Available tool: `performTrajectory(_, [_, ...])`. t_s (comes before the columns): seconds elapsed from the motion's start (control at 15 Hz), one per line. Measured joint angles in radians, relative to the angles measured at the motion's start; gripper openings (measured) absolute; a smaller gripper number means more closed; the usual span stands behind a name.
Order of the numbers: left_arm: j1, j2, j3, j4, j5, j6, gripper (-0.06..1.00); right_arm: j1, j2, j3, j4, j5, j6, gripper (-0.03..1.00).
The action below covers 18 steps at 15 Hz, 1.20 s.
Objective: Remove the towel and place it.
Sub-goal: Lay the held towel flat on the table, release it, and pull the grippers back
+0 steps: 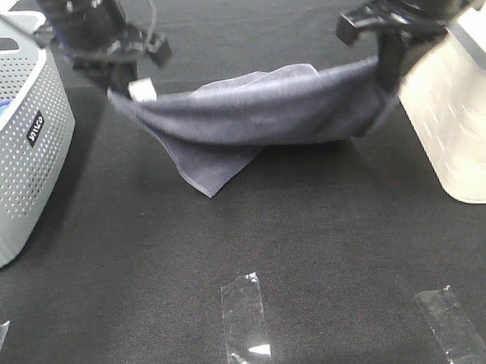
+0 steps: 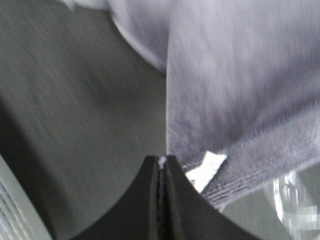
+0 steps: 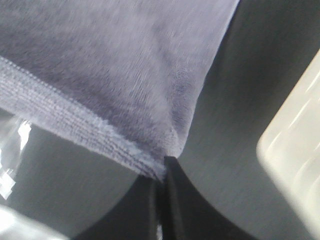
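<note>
Left gripper (image 1: 123, 84) and right gripper (image 1: 387, 72) are each clamped tight on a top corner of the towel (image 1: 255, 115). It hangs stretched between them, just right of the basket (image 1: 23, 154), its lowest corner reaching the table (image 1: 313, 252).

This is a robot lab: a black-clothed bench (image 1: 313, 252), clear tape strips (image 1: 245, 322) at 6 o'clock, a grey basket (image 1: 18, 146) at 9, a white bin (image 1: 462, 127) at 3, the left tool (image 1: 127, 83) at 11 and the right tool (image 1: 387, 72) at 1.
</note>
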Motion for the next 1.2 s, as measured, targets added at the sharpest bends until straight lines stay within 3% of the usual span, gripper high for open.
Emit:
performTrajectory(0.4, [-0.217, -0.215, 0.327, 0.008, 0.003, -0.075, 0.00, 0.000, -0.263, 0.385, 0.099, 0.004, 0.000, 0.00])
performTrajectory(0.8, [-0.492, -0.301, 0.493, -0.013, 0.006, -0.233, 0.00, 0.000, -0.527, 0.698, 0.195, 0.004, 0.000, 0.00])
performTrajectory(1.0, [-0.577, -0.310, 0.560, -0.021, 0.007, -0.323, 0.00, 0.000, -0.607, 0.819, 0.218, 0.005, 0.000, 0.00])
performTrajectory(1.2, [-0.645, -0.310, 0.642, -0.103, 0.007, -0.359, 0.00, 0.000, -0.669, 0.921, 0.250, 0.005, 0.000, 0.00])
